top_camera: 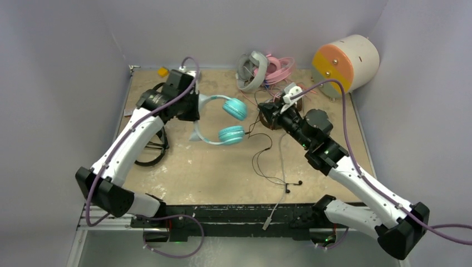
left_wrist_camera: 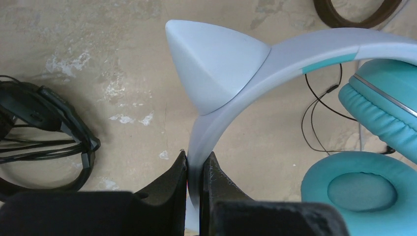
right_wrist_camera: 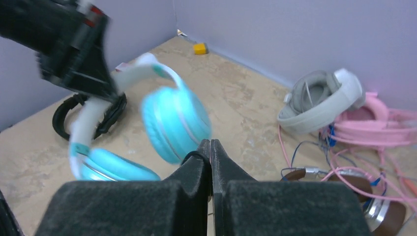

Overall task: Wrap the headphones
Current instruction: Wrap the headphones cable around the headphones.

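The left pincer point(left_wrist_camera: 195, 164) is clamped on the white headband of the teal-and-white headphones point(top_camera: 231, 134). The band is squeezed between the two black fingers just below one pointed cat ear point(left_wrist_camera: 216, 64). The left arm rises from its base at the near left corner and stretches forward along the left side of the table point(top_camera: 222, 172). Its wrist is turned right toward the middle, so the two teal ear cups hang on the pincer's right. The cups are held clear of the table.

The right pincer point(right_wrist_camera: 210, 147) has its fingers pressed together. Whether a thin cable is nipped between them cannot be told. The right arm climbs from the near right corner and angles forward and left. Its elbow is raised and its pincer points at the teal cups from close by, above the far middle of the table.

Five pairs of headphones are in view:
- the teal-and-white pair in the left pincer
- a black pair point(top_camera: 151, 151) lying flat by the left arm's forearm
- a grey-white pair point(top_camera: 253, 72) at the far edge
- a pink pair point(top_camera: 280, 67) touching the grey-white pair, its pink cables tangled
- a brown-and-silver pair point(right_wrist_camera: 388, 219) just under the right wrist

One thin black cable point(top_camera: 267, 167) trails over the table toward the near edge. One cream cylinder point(top_camera: 348, 61) with an orange-and-yellow face sits in the far right corner. One small yellow piece point(top_camera: 162, 71) lies in the far left corner.
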Available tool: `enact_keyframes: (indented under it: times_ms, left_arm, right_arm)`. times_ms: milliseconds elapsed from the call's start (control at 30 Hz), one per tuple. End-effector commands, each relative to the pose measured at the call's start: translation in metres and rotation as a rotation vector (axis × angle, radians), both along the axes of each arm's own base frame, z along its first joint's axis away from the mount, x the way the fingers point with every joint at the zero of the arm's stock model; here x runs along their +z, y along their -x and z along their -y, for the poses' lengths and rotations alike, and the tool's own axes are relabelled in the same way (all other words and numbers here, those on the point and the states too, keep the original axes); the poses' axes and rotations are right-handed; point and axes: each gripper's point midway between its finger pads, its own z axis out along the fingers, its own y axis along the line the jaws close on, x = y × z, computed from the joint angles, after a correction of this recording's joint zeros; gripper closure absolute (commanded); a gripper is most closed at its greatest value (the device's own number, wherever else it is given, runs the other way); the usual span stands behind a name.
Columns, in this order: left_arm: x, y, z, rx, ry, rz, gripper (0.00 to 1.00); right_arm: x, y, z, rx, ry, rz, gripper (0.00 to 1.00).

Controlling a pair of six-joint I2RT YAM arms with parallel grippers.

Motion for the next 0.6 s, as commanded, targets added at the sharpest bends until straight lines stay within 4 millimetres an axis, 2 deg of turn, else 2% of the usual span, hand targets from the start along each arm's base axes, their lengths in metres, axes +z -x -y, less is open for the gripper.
enact_keyframes:
  times_ms: [0, 133, 300, 433, 567]
  left_arm:
    - [0.02, -0.009, 0.035, -0.066, -0.059, 0.083, 1.0]
    - [0.012, -0.011, 0.054, -0.09, -0.106, 0.069, 1.0]
    - [0.005, -0.011, 0.069, -0.121, -0.13, 0.067, 1.0]
    - [0.004, -0.015, 0.067, -0.09, -0.155, 0.076, 1.0]
    - [0.013, -0.02, 0.058, -0.027, -0.17, 0.111, 1.0]
  right_arm:
    - [-0.008, 0.001, -0.003, -0.062, 0.296, 0.026, 1.0]
    - [-0.005, -0.001, -0.008, -0.087, 0.349, 0.034, 1.0]
    - [-0.007, -0.009, -0.001, -0.171, 0.433, 0.04, 0.99]
    - [0.0, -0.009, 0.01, -0.232, 0.424, 0.034, 1.0]
    - [0.008, 0.002, 0.021, -0.244, 0.356, 0.042, 1.0]
